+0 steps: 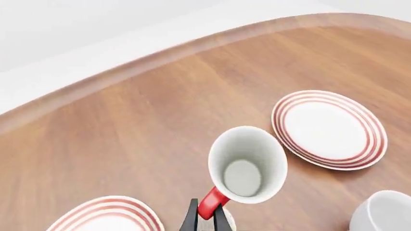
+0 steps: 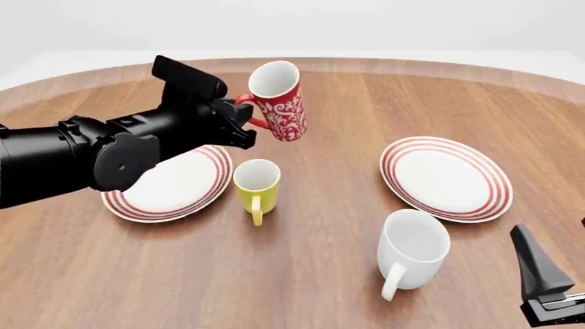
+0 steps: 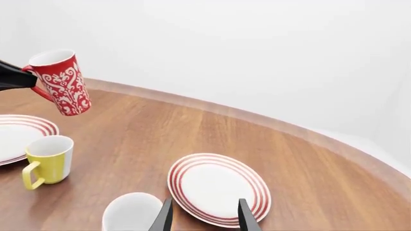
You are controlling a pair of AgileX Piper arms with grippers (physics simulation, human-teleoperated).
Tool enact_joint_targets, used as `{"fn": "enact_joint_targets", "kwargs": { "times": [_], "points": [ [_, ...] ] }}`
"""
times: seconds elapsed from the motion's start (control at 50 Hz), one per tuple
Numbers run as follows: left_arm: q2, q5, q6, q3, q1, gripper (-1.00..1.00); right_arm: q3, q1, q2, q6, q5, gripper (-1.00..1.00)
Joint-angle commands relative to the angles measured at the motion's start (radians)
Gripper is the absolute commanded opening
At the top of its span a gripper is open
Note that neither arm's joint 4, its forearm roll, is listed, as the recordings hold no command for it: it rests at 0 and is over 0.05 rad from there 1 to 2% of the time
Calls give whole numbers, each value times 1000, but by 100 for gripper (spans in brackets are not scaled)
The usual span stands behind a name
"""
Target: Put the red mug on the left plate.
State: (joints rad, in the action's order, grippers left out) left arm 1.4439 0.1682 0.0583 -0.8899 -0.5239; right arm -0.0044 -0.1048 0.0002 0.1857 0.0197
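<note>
On the front view's left I see the left plate [image 2: 164,192] flat on the table [image 2: 320,274], partly under my left arm. Above its right edge my left gripper [image 2: 245,123] pinches the handle of the red mug [image 2: 279,103], lifted and tilted in the upper middle. At lower right my right gripper [image 3: 204,214] rests with fingers spread, holding nothing.
</note>
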Motion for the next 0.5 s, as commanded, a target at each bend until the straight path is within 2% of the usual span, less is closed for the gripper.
{"fn": "enact_joint_targets", "kwargs": {
  "times": [0.02,0.2,0.5],
  "points": [
    [-41,43,2,54,76,-100,0,-1,0,-1,-4,100],
    [-31,103,32,100,190,-100,0,-3,0,2,-5,100],
    [-108,183,62,218,351,-100,2,-6,0,7,-9,100]
  ]
}}
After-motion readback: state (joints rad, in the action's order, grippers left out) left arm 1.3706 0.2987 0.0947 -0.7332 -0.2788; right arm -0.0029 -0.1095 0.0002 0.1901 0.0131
